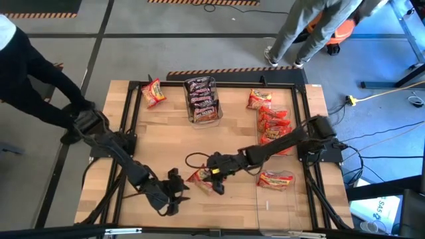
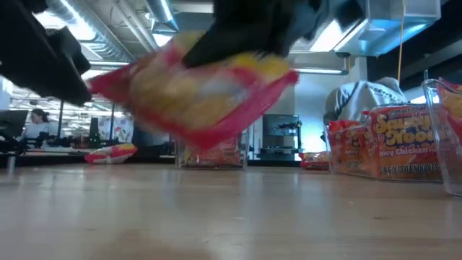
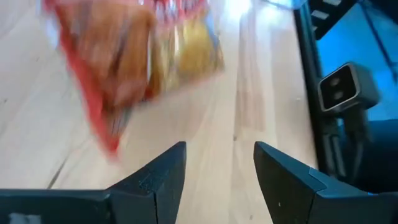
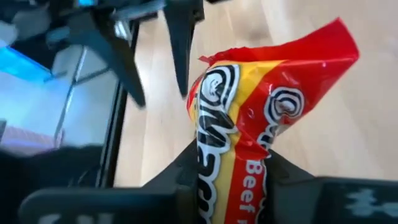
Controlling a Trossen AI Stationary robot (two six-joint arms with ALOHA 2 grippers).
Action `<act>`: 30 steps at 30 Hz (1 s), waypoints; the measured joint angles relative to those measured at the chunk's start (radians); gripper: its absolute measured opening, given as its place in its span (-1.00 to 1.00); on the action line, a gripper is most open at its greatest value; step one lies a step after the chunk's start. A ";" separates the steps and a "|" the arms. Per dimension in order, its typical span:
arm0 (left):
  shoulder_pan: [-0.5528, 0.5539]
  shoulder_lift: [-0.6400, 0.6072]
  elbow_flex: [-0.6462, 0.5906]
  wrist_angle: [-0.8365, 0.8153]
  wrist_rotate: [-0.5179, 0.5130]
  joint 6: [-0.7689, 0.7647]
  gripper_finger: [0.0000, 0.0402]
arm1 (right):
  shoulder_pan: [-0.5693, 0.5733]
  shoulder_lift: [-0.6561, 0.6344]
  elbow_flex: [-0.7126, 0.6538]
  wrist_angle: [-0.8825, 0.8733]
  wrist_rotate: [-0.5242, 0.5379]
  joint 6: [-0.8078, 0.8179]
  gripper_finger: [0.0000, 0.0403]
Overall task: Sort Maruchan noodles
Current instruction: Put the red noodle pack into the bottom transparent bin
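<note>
"Beef" on held packet (image 4: 261, 143)

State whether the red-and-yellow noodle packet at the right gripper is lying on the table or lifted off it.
Lifted. In the low view the packet hangs clear above the table, and the right wrist view shows the right gripper shut on it.

Two arms (image 1: 133, 169) reach over the worktop (image 1: 166, 143), and three clear bins (image 1: 202, 99) stand on it. Two packets (image 1: 154, 91) lie loose outside the bins; those inside overlap too much to count. Two people stand nearby.
</note>
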 joint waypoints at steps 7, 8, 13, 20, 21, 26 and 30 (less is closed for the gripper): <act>-0.002 -0.012 0.000 0.007 0.001 -0.004 -0.08 | 0.060 -0.208 0.000 -0.276 0.017 -0.057 -0.66; -0.001 -0.012 0.000 0.008 0.002 -0.004 -0.08 | 0.075 -0.238 0.000 -0.324 0.025 -0.057 -0.66; 0.014 -0.012 0.000 0.015 0.003 -0.004 -0.08 | 0.177 -0.358 0.000 -0.533 0.042 0.005 -0.67; 0.039 -0.012 0.000 0.039 0.005 -0.003 -0.08 | 0.349 -0.472 0.000 -0.724 0.045 0.179 -0.67; 0.042 -0.012 0.000 0.042 0.004 -0.004 -0.08 | 0.375 -0.476 0.000 -0.753 0.045 0.192 -0.67; 0.061 -0.012 0.000 0.045 0.005 -0.004 -0.08 | 0.501 -0.460 -0.001 -0.925 0.079 0.348 -0.67; 0.063 -0.012 0.000 0.050 0.006 -0.005 -0.08 | 0.558 -0.421 -0.002 -1.055 0.158 0.411 -0.67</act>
